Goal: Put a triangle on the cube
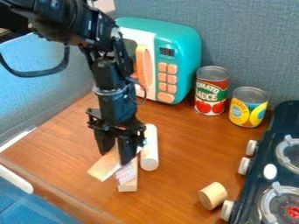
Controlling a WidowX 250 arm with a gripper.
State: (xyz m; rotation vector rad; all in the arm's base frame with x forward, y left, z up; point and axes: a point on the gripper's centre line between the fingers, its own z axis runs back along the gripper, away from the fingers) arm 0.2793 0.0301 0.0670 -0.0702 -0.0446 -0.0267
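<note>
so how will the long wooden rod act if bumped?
Probably rolls toward the stove: the rod lies on its curved side. The wood pieces to its left would likely check a roll the other way. Looks like plain wood, so likely stiff.

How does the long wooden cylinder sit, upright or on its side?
On its side: the long wooden cylinder lies along the table, round end toward the camera.

We see the table [181, 183] in fairly bright, diffuse light, its shadows soft. The left wall [29, 57] looks palest toward its upper part. We catch small glints on the cans [212, 73] and the black arm [55, 19], otherwise deeply dark.
</note>
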